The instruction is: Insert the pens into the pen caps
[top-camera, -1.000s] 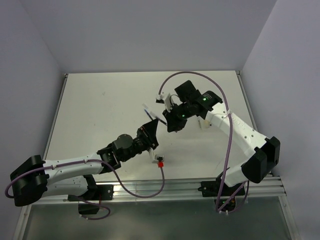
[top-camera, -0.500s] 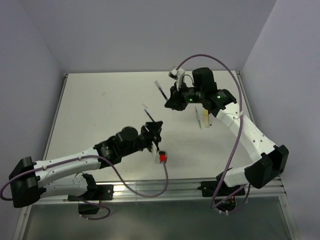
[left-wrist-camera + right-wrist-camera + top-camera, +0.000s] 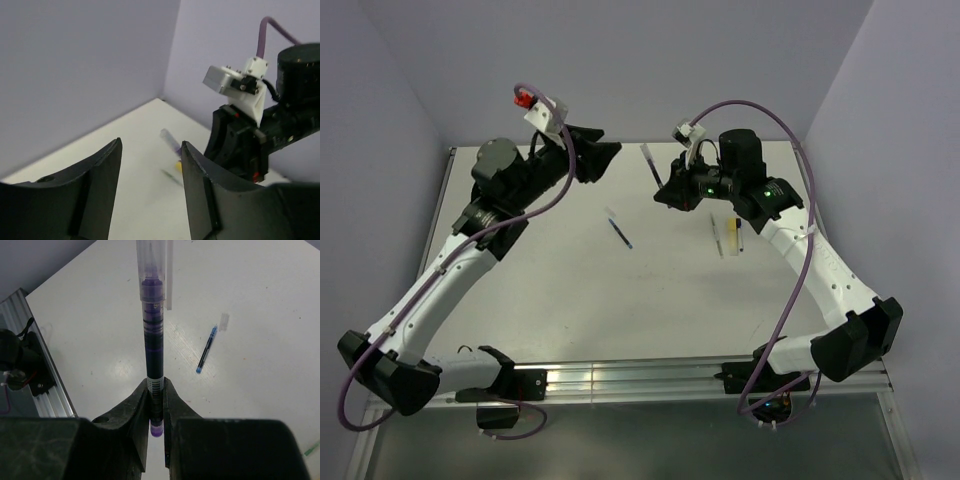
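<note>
My right gripper [image 3: 672, 195] [image 3: 155, 385] is shut on a dark purple pen [image 3: 152, 340] with a clear cap [image 3: 151, 262] over its far end. It holds the pen above the table, pointing up and to the back left [image 3: 650, 160]. A thin dark blue pen [image 3: 621, 233] [image 3: 205, 351] lies on the table at the centre, with a small pale translucent cap [image 3: 610, 212] [image 3: 224, 321] just beyond it. A pale yellow-white pen [image 3: 717, 238] and a yellow cap [image 3: 734, 234] lie side by side further right. My left gripper [image 3: 598, 152] [image 3: 150, 150] is open and empty, raised high at the back left.
The white table [image 3: 540, 280] is walled by lilac panels at the back and sides. A metal rail [image 3: 650, 378] runs along the near edge. Purple cables [image 3: 780, 290] loop off both arms. In the left wrist view the right gripper [image 3: 240, 145] is close ahead.
My left arm has swung up from low over the table's centre to the back left, leaving the blue pen lying there. My right gripper has lifted the purple pen towards the back.
</note>
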`<state>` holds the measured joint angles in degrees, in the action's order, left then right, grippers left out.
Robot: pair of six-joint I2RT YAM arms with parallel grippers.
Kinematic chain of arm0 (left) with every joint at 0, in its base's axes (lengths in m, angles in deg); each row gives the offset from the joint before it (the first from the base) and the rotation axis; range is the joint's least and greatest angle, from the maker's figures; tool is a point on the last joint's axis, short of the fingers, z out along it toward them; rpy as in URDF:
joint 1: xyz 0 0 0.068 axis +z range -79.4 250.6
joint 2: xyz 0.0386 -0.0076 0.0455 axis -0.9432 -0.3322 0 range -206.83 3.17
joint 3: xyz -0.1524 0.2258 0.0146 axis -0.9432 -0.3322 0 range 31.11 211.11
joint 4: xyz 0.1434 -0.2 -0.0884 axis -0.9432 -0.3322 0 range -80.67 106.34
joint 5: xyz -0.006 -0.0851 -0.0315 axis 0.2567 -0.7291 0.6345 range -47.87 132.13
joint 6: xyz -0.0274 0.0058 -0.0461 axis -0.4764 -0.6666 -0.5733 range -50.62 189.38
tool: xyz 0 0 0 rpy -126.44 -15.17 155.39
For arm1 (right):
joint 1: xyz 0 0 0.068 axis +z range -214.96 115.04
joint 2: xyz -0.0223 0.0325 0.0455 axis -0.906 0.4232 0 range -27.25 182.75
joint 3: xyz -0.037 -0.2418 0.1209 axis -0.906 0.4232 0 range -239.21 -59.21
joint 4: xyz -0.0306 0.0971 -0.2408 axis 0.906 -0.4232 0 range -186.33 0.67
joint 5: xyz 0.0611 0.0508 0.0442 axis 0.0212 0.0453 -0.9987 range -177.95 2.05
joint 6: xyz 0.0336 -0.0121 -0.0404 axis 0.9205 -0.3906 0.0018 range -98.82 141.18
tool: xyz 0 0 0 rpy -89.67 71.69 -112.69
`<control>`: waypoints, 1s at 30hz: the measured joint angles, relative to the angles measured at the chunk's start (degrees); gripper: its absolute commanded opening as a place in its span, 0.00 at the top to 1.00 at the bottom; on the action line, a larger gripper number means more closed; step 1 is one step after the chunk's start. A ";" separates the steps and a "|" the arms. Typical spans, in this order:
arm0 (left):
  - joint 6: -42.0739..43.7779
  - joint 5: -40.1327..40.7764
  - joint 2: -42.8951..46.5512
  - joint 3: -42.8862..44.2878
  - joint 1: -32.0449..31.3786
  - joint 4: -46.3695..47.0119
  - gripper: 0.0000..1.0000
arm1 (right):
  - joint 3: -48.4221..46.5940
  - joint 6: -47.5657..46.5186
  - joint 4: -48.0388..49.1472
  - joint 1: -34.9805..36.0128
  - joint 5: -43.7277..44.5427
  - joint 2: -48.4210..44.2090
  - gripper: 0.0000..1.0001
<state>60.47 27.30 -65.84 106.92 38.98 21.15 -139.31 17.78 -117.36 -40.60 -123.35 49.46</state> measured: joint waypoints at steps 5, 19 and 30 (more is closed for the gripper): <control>-14.88 -0.92 -6.64 4.68 0.00 -1.07 0.44 | 0.00 0.81 0.15 0.33 1.09 0.00 1.00; -30.97 -2.05 -13.86 8.66 0.04 -6.67 0.54 | -0.17 0.74 0.15 3.91 5.18 0.02 1.00; -33.94 -3.74 -14.40 8.66 -0.66 -5.90 0.66 | -0.61 0.55 0.13 4.74 6.05 0.70 1.00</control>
<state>26.53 23.56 -80.25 115.58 38.33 15.25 -139.92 18.33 -117.23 -35.86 -117.30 50.16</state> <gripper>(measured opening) 0.386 0.177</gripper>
